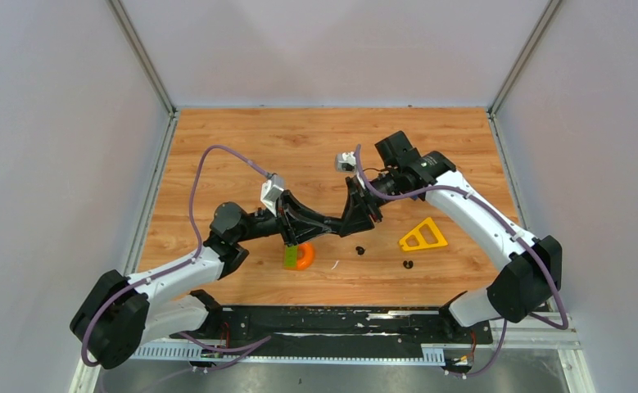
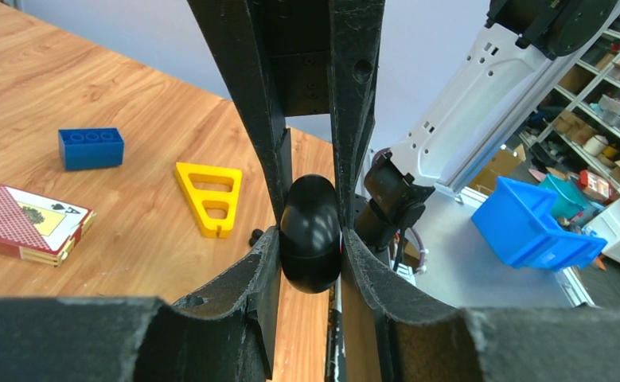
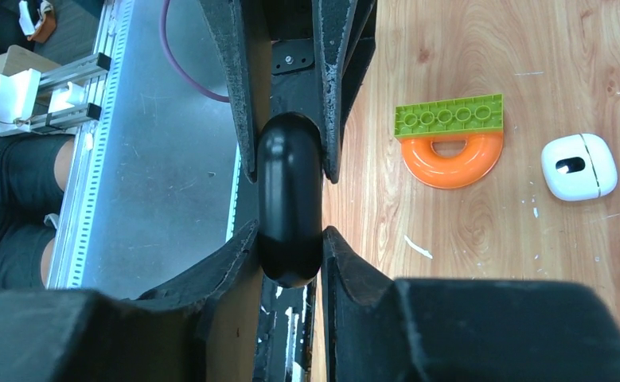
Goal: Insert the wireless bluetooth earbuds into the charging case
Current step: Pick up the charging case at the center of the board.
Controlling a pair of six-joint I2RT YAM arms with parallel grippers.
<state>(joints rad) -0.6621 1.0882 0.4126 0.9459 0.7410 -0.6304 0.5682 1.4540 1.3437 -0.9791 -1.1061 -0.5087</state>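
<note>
Both grippers meet above the table's middle and grip one black rounded charging case (image 2: pixel 310 235) from opposite sides. It also shows in the right wrist view (image 3: pixel 289 191). My left gripper (image 2: pixel 310 239) is shut on it, and so is my right gripper (image 3: pixel 289 235). In the top view the left gripper (image 1: pixel 330 223) and the right gripper (image 1: pixel 353 219) touch tip to tip. Two black earbuds (image 1: pixel 359 249) (image 1: pixel 408 264) lie on the wood just in front. One shows in the left wrist view (image 2: pixel 255 236). A white case (image 3: pixel 579 165) lies closed on the table. The white earbuds are out of view.
A green-and-orange arch toy (image 1: pixel 297 256) lies under the left gripper. A yellow triangle (image 1: pixel 423 236) lies to the right. A thin white sliver (image 1: pixel 332 264) lies near the front. A blue brick (image 2: pixel 91 147) and a card deck (image 2: pixel 32 223) show in the left wrist view.
</note>
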